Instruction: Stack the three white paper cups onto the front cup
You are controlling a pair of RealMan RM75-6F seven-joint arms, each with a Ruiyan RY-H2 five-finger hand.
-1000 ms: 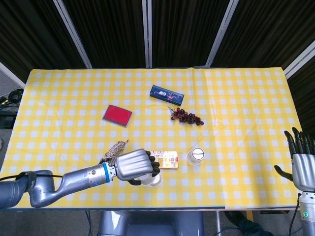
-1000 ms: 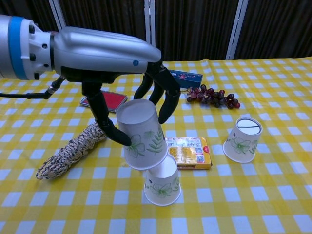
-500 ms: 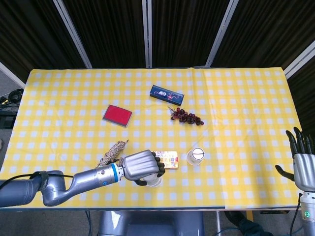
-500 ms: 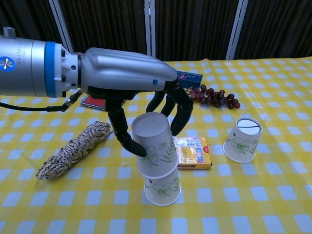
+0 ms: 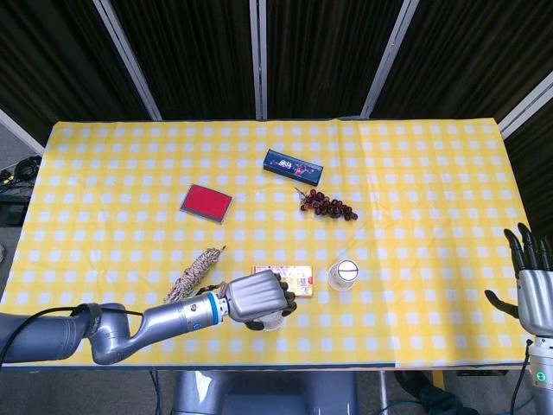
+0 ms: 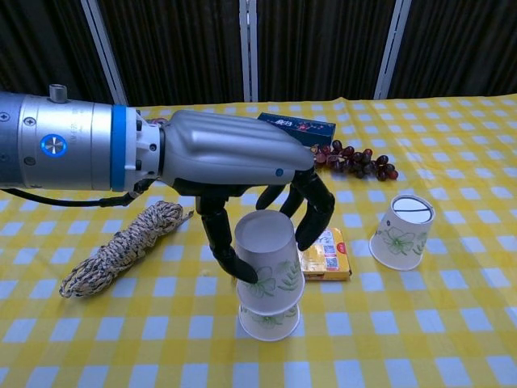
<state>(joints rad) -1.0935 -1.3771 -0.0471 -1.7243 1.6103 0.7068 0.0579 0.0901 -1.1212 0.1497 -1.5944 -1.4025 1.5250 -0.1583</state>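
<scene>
My left hand (image 6: 234, 166) (image 5: 257, 300) grips an upside-down white paper cup with a leaf print (image 6: 266, 259) from above, thumb on its left side and fingers on its right. That cup sits pushed down over the front cup (image 6: 268, 325), whose lower part shows beneath it near the table's front edge. A third cup (image 6: 401, 230) (image 5: 344, 275) stands upside-down by itself to the right. In the head view the stacked cups are mostly hidden under my left hand. My right hand (image 5: 531, 281) hangs open off the table's right edge.
A yellow snack packet (image 6: 327, 255) lies just behind the stack, partly hidden by my fingers. A coiled rope (image 6: 121, 246) lies to the left, grapes (image 6: 351, 159) and a blue box (image 5: 293, 162) further back, a red wallet (image 5: 206, 202) at back left.
My left hand has lowered the held cup from tilted above the front cup to pushed down over it, upright. The right hand has barely moved.
</scene>
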